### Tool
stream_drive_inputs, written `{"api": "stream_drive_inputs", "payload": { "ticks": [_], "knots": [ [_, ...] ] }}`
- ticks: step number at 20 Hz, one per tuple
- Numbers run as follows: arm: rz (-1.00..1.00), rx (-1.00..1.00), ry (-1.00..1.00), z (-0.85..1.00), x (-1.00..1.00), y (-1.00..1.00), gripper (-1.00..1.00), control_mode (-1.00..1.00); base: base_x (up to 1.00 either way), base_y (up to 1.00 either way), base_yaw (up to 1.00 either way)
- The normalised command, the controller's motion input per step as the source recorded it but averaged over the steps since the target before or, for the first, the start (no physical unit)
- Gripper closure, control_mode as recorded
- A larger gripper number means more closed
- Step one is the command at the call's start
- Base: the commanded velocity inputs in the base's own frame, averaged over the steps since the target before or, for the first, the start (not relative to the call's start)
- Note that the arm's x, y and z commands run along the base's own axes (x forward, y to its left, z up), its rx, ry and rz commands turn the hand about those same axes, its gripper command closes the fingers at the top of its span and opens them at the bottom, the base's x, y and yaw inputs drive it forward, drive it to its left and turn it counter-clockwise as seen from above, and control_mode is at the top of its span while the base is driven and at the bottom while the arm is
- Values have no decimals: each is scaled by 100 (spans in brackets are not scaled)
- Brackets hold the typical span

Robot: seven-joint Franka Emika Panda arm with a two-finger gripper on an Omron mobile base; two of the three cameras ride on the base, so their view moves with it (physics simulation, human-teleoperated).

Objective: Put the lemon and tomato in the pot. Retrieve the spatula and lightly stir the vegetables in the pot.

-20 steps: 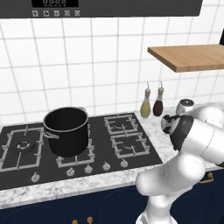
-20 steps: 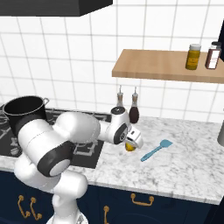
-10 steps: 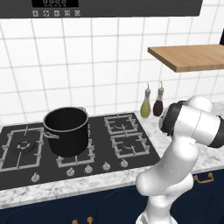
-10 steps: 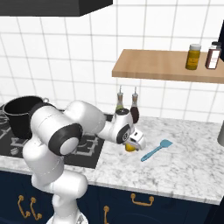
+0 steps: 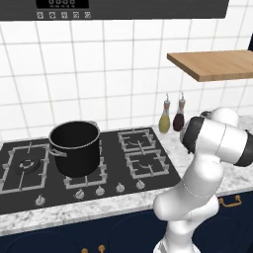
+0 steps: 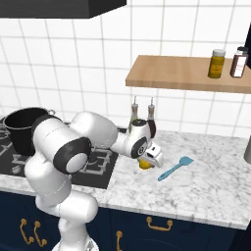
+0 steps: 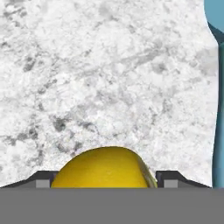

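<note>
The yellow lemon (image 6: 143, 163) lies on the marble counter right of the stove. My gripper (image 6: 146, 160) reaches down over it. In the hand view the lemon (image 7: 105, 168) fills the gap between the two dark fingertips (image 7: 43, 178), which touch its sides, so the gripper (image 7: 105, 180) is shut on it. The light-blue spatula (image 6: 175, 167) lies flat on the counter just right of the lemon, and its handle (image 7: 217, 109) runs along the hand view's right edge. The black pot (image 5: 74, 148) stands on a front burner, far left of the gripper (image 6: 23, 131).
Two oil bottles (image 5: 164, 118) (image 5: 178, 117) stand against the tiled wall behind the gripper. A wooden shelf (image 6: 186, 73) with two jars (image 6: 217, 63) hangs above the counter. The black stove (image 5: 148, 163) lies between pot and lemon. Bare marble (image 6: 211, 181) extends to the right.
The arm's elbow has swung up and over while the hand stayed over the lemon. The lemon and spatula lie about where they were.
</note>
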Motion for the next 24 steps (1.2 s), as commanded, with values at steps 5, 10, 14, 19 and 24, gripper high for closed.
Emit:
{"api": "stream_drive_inputs", "payload": {
  "ticks": [5,10,14,19,24],
  "knots": [
    [0,0,-28,86,-70,52,100,-100,0,0,0],
    [7,0,-3,100,-17,100,100,-100,0,0,0],
    [17,0,0,100,-22,100,100,-100,0,0,0],
    [25,0,0,100,-17,100,100,-100,0,0,0],
    [27,0,0,92,-16,100,100,-100,0,0,0]
  ]
}}
